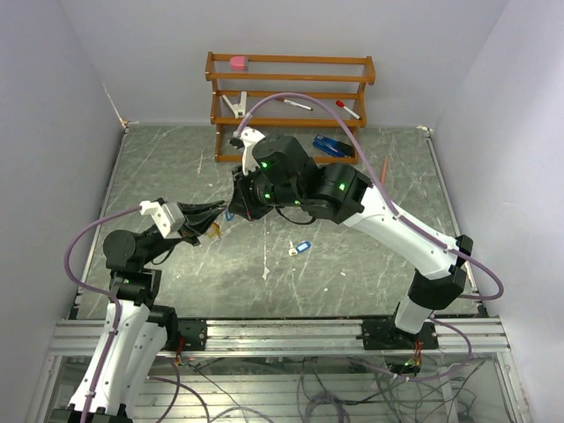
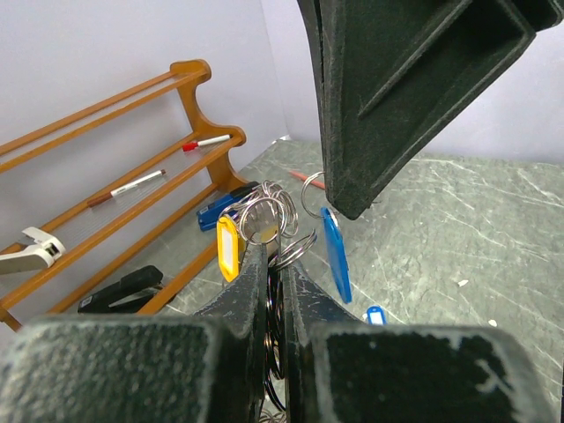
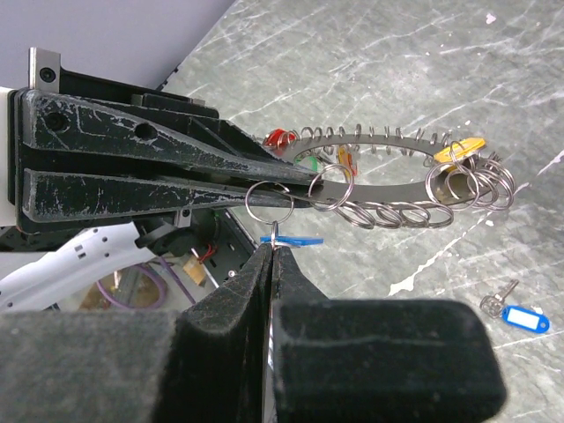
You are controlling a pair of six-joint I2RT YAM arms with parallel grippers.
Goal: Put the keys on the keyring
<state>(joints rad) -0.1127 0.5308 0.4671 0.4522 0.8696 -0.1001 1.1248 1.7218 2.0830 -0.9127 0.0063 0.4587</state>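
1. Keyring [image 3: 388, 192]: held clear of the table [image 3: 441, 53] at about 9 o'clock from the table's middle in the overhead view. My left gripper [image 3: 313, 181] is clamped tight on its rim.
2. In the right wrist view, that grip falls at the ring's 9 o'clock. A yellow tag [image 3: 463, 147] hangs near 2 o'clock and a red tag [image 3: 280, 138] near 11 o'clock.
3. My right gripper [image 3: 271, 251] is pinched closed on a blue-tagged key [image 3: 295, 240], just at 3 o'clock from my left fingertips in the overhead view.
4. The key's small loop [image 3: 249, 199] stands up against the ring's near edge. Whether it has caught the rim I cannot tell.
5. A second blue-tagged key [image 3: 520, 319] lies on the table at 4 o'clock from the ring, well apart.
6. As I judge it, the step in hand is feeding that loop onto the ring.
7. To do it well, I would keep my left grip still and the ring level.
8. I would then ease the loop's opening squarely against the rim and turn it on slowly.
9. Pulling sideways could twist the ring out of my left jaws or slip the key from my right.
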